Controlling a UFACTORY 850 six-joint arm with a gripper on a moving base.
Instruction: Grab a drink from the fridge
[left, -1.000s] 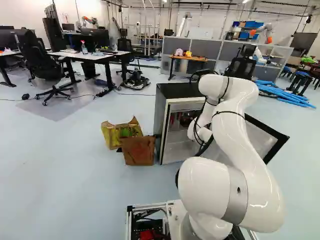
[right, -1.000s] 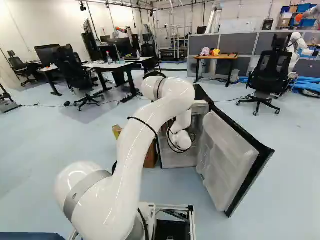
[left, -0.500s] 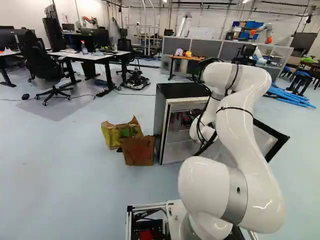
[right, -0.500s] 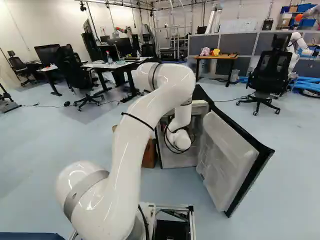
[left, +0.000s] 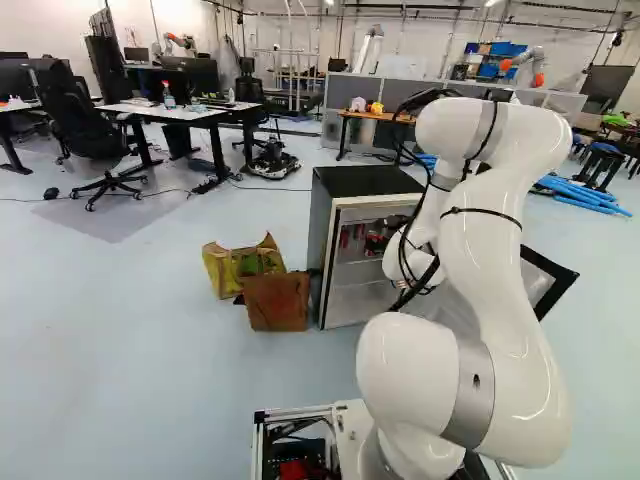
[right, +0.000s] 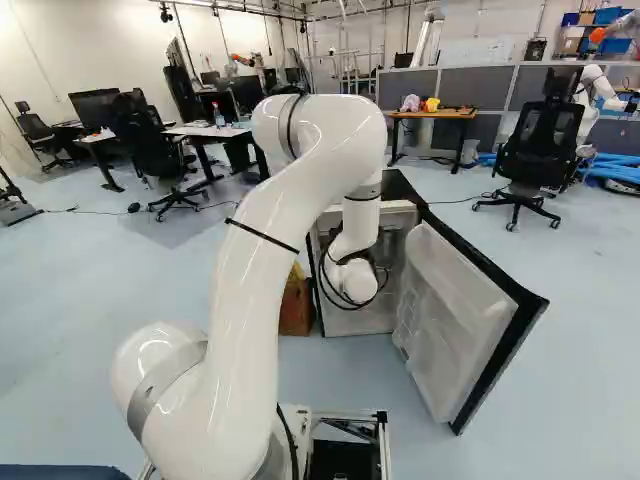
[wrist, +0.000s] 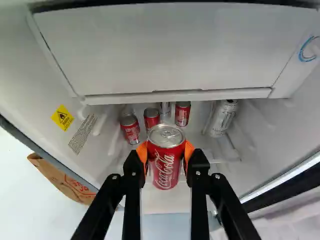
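Reaching forward from the foot of the left base view, the white arm (left: 500, 290) bends down to the fridge (left: 320, 250), whose door (right: 455, 325) stands swung open, and here's the grab! Orange-padded fingers (wrist: 142, 151) hold a red soda can (wrist: 166, 162) from both sides, just below its rim, top end showing; whether its base hangs free, I can't tell. So the grasp looks made, and I'd call this the carry-out stage, with the drink well on its way to being won. Farther in come the spares: three red cans (wrist: 131, 130) and a pale can (wrist: 222, 119) off to one side, below the closed compartment front (wrist: 175, 47). Next call: keep the squeeze, draw the drink straight out, level and slow. Mind that compartment's lower edge and the open door; a knock on either could twist it loose.
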